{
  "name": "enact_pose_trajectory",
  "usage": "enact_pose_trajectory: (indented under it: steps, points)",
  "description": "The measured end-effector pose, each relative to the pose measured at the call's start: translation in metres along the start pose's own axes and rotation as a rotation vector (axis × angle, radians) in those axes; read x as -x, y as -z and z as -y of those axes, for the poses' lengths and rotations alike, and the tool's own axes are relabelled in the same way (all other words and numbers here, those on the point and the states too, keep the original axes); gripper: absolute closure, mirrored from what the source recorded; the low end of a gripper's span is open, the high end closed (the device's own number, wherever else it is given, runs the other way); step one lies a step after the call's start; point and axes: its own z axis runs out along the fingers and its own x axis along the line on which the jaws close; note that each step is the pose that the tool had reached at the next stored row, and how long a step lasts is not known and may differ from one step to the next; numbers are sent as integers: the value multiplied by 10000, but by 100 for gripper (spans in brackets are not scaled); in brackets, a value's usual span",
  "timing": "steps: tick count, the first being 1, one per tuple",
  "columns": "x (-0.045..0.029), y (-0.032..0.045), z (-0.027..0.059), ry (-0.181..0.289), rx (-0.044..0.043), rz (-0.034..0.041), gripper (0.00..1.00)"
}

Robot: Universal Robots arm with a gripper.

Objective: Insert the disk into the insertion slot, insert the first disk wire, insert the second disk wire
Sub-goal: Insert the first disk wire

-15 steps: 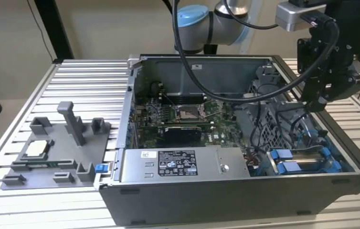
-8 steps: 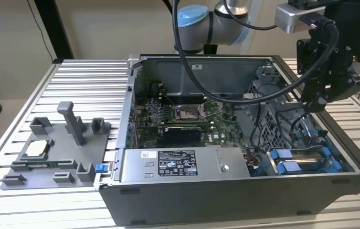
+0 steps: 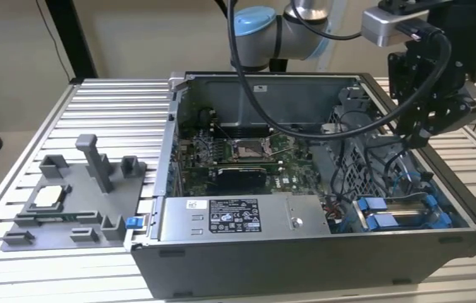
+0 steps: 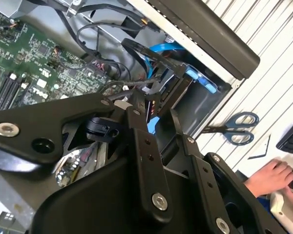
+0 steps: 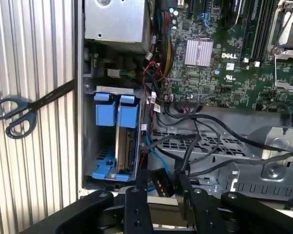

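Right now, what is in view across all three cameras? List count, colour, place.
computer case: one, dark grey, open, on the slatted table.
motherboard: one, green, inside the case.
power supply box: one, grey, inside the case.
insertion slot: one, grey with blue rails, case corner.
disk: one, silver in blue frame, standing in the slot.
cables: several, black, beside the slot.
scissors: one pair, blue handles, on the table outside the case.
fixture: one, grey, on the table at the exterior view's left.
person's hand: one, near the scissors.
arm: one, grey with blue cap, above the case.
gripper: one, black, over the cables beside the slot.
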Motion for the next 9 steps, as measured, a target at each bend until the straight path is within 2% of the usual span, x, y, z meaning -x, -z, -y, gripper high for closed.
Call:
enact_pose_trajectory:
  steps: [5,9]
  points:
    - [0,0,-2,529,-91,-9,0]
    - [2,4,-23,766,-141,-72,0]
